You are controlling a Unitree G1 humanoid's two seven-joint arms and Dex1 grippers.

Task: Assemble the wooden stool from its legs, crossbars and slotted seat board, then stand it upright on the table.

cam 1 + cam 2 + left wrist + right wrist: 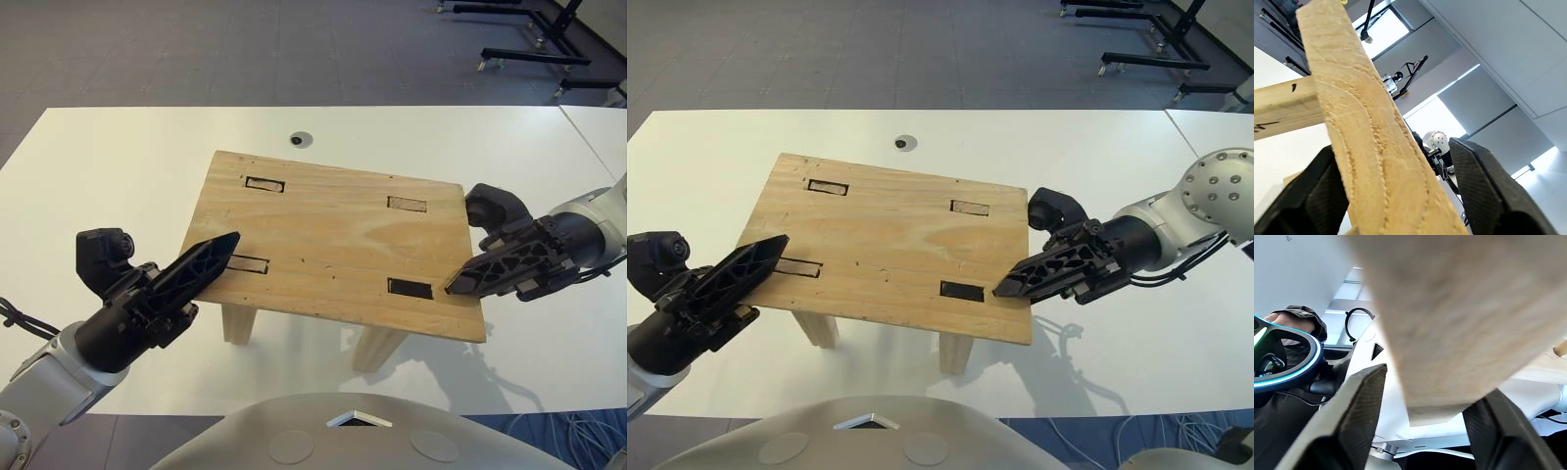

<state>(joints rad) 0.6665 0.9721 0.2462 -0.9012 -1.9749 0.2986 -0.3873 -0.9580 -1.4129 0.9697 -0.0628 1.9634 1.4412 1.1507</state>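
Observation:
The wooden stool stands upright on the white table point(118, 176), its slotted seat board point(328, 240) on top and tilted slightly. Two legs point(238, 323) show beneath the near edge. My left gripper point(217, 257) is opening at the board's left edge, one finger lying over a slot point(247, 262). My right gripper point(460, 286) is opening at the right edge near the front corner. In the left wrist view the board's edge point(1366, 132) runs between the black fingers point(1484, 186). In the right wrist view the board point(1464, 318) sits between the fingers point(1359, 416).
A small round port point(299, 139) is set in the table behind the stool. Bare table surrounds the stool on all sides. Black metal frames point(534, 49) stand on the floor far back right.

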